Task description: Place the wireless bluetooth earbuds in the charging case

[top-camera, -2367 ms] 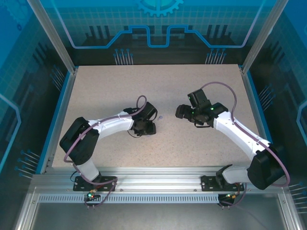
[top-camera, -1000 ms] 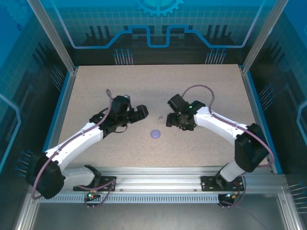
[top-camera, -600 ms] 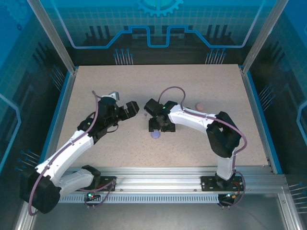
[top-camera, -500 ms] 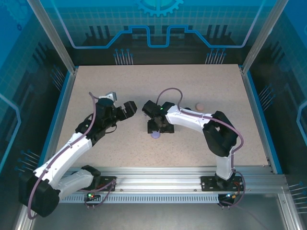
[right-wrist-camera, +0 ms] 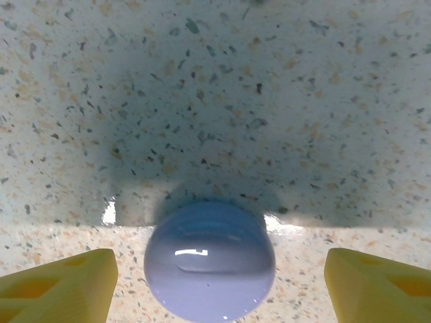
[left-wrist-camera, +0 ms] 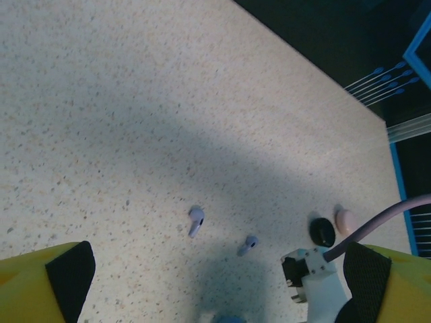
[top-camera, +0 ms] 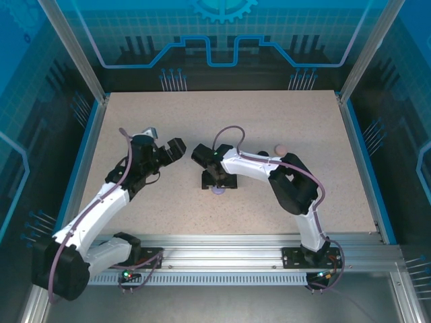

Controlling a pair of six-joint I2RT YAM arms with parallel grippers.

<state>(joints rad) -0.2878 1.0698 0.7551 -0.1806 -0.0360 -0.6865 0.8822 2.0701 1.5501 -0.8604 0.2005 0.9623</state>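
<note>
Your right gripper (top-camera: 217,182) hangs over the lilac case (right-wrist-camera: 209,261) with its jaws spread wide. In the right wrist view the case sits almost midway between the two yellow fingertips (right-wrist-camera: 62,277), touching neither, a shade nearer the left one. The step in hand looks like taking hold of this case, so finish it cleanly. Nudge the gripper a little so the gaps on both sides match. Come down until the pads are level with the widest part of the dome, then close slowly. The shell is round and glossy, so a high or lopsided pinch will likely squirt it out across the table. The lid looks shut, with only a faint seam showing. Grip the lower half, so the top is free to open.

Your left gripper (top-camera: 174,149) also has its jaws spread and holds nothing. Ahead of them, between the two fingers, a lilac earbud (left-wrist-camera: 196,220) lies on the table, with a second lilac earbud (left-wrist-camera: 248,243) just beyond it toward the right finger. Both are loose and well apart from the case. Further toward the right finger lie a black case (left-wrist-camera: 323,231) and a pink case (left-wrist-camera: 345,219); keep clear of them. Hold the left arm back until the lilac case is steady.
</note>
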